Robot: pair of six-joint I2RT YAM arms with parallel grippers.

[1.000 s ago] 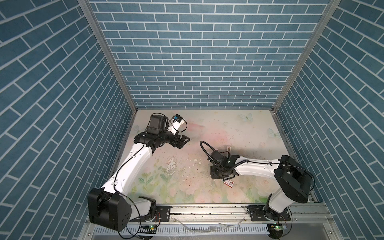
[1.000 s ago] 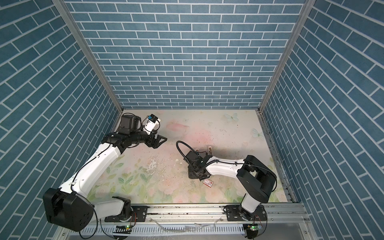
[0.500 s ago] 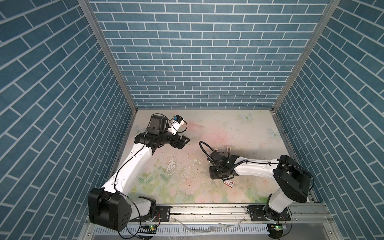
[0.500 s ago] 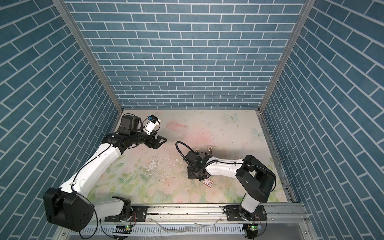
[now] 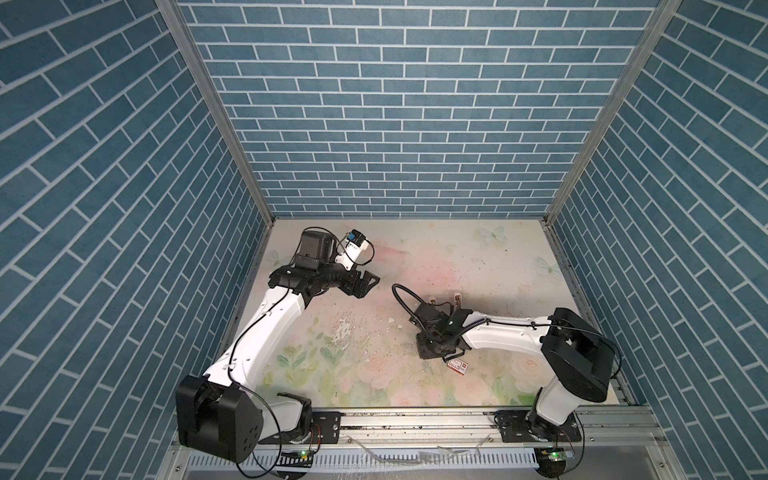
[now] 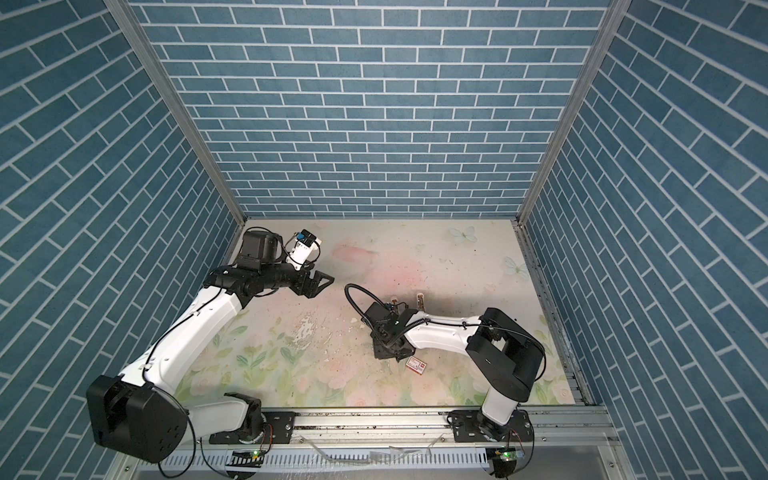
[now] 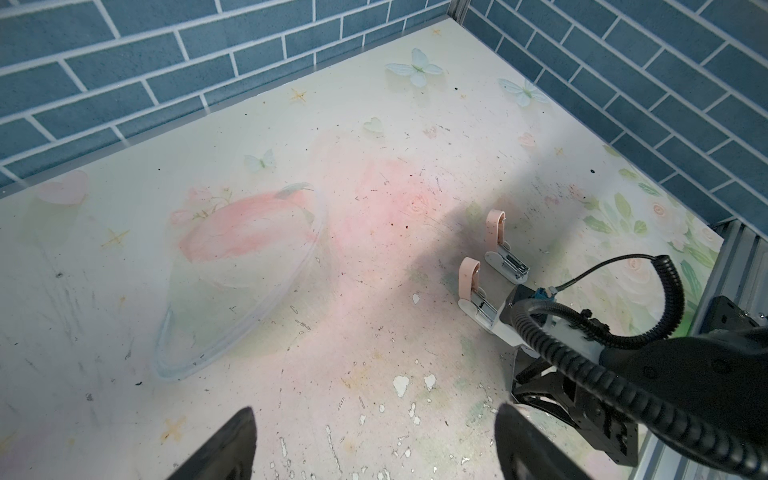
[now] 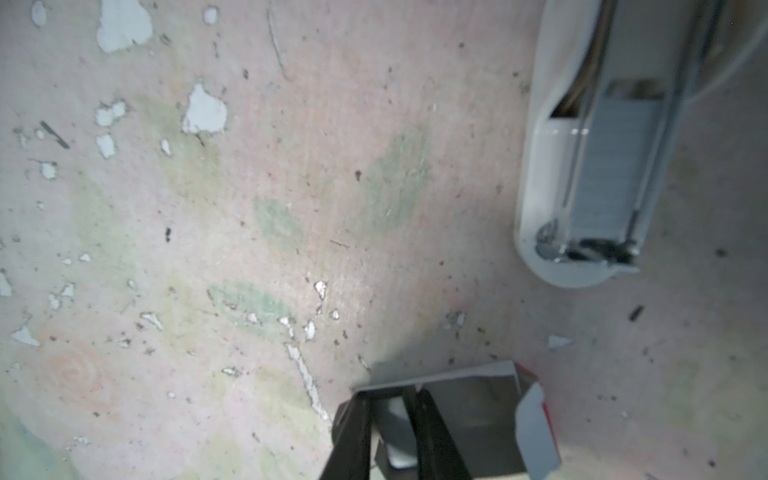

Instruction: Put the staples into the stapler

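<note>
Two pink-topped staplers stand flipped open on the table, side by side. The nearer stapler's white base (image 8: 582, 174) shows its metal channel with a grey ribbed piece in it. My right gripper (image 8: 390, 399) (image 5: 449, 359) (image 6: 402, 357) reaches into the open end of the small red-and-white box (image 8: 478, 407) (image 5: 458, 366) (image 6: 417, 365). It is part open around a pale silvery-grey strip of staples (image 8: 392, 436). My left gripper (image 7: 374, 436) (image 5: 365, 283) (image 6: 321, 284) hovers open and empty at the back left.
A faded picture is printed on the table ahead of the left gripper. The table (image 5: 365, 374) is scuffed, with flecks of chipped surface. Blue brick walls close in the back and both sides. A metal rail (image 5: 415, 419) runs along the front.
</note>
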